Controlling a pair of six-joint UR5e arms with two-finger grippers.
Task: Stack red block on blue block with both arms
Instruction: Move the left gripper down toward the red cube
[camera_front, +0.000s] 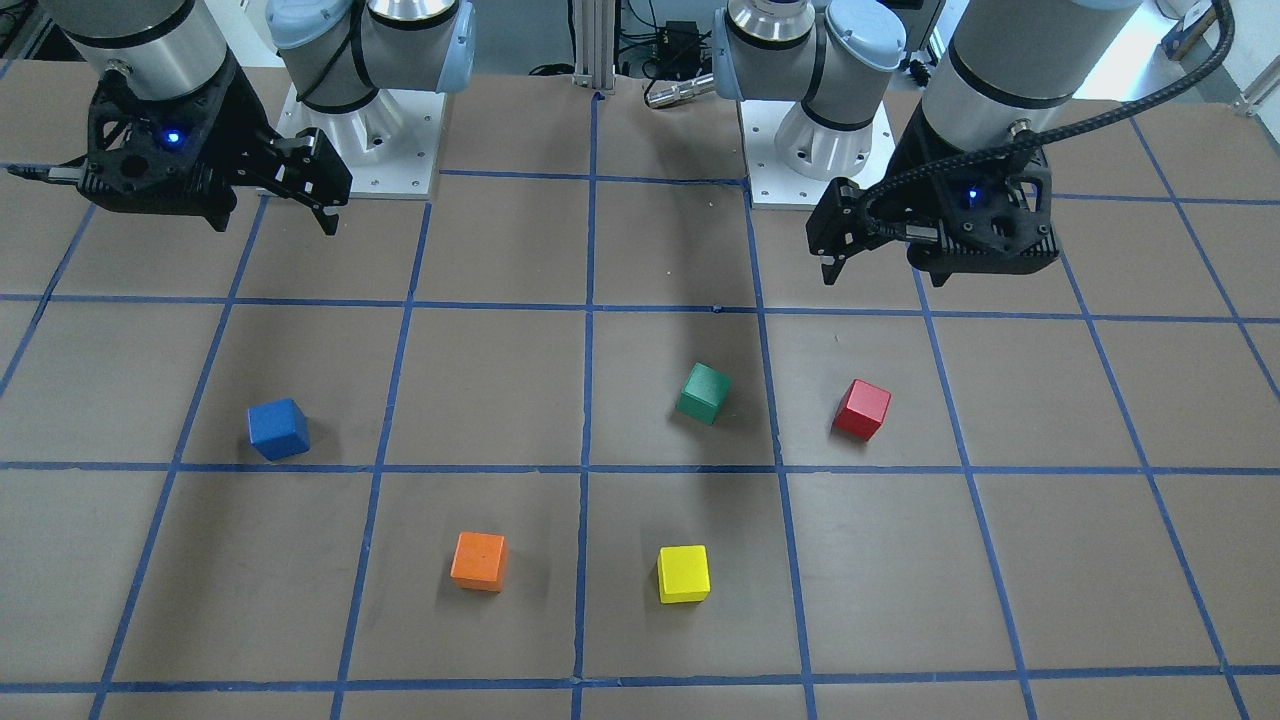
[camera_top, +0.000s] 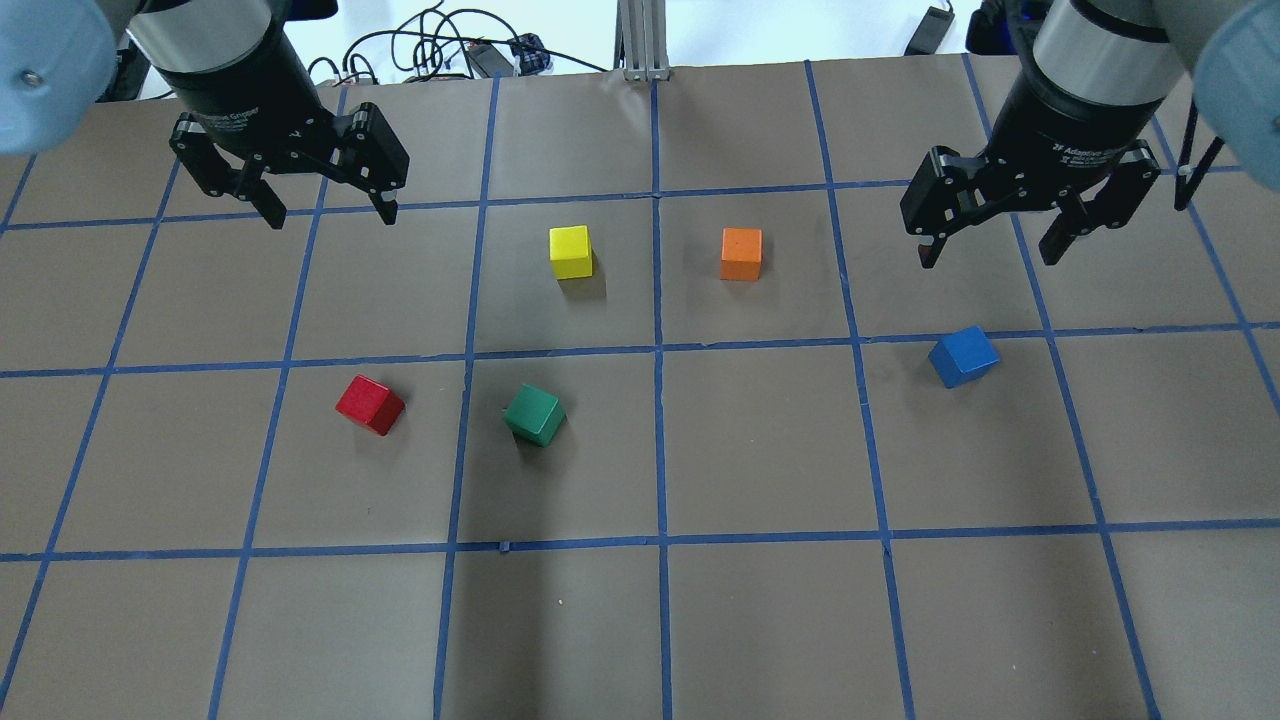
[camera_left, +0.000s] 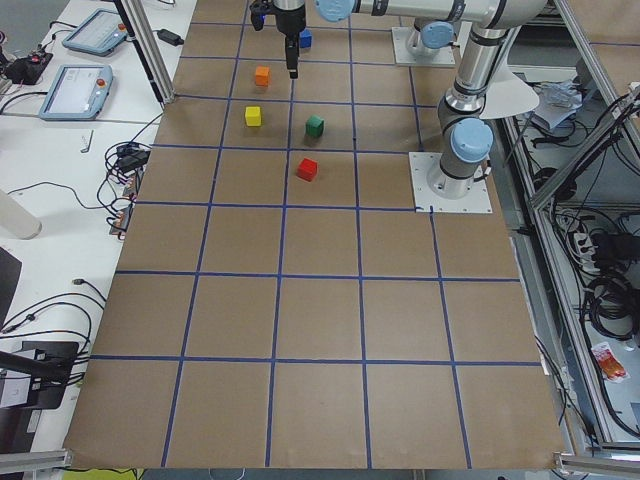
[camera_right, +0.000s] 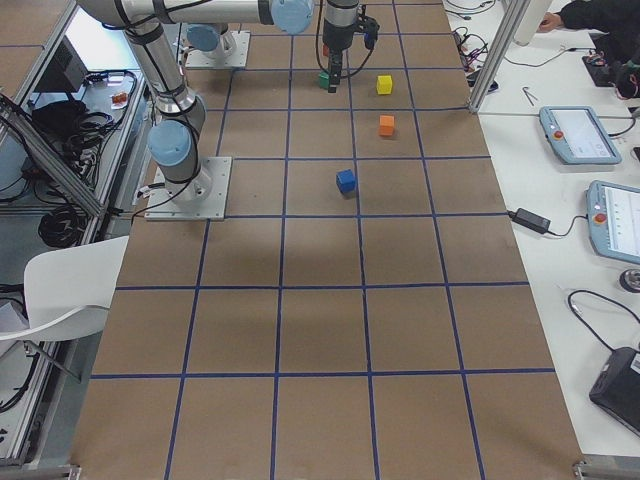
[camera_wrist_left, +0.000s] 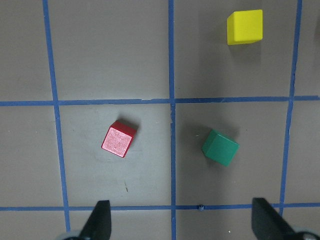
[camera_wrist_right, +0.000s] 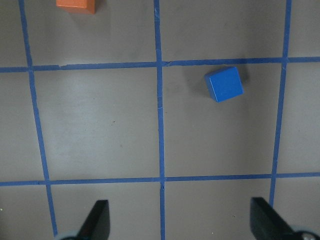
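The red block (camera_top: 369, 404) lies on the brown table on my left side, tilted against the grid; it also shows in the front view (camera_front: 862, 409) and the left wrist view (camera_wrist_left: 119, 139). The blue block (camera_top: 963, 356) lies on my right side and shows in the front view (camera_front: 278, 428) and the right wrist view (camera_wrist_right: 224, 84). My left gripper (camera_top: 330, 212) hangs open and empty above the table, farther out than the red block. My right gripper (camera_top: 988, 255) hangs open and empty, nearer to me than the blue block.
A green block (camera_top: 535, 414) lies just right of the red one. A yellow block (camera_top: 571, 251) and an orange block (camera_top: 741, 253) lie farther out near the middle. Blue tape lines (camera_top: 657, 350) divide the table into squares.
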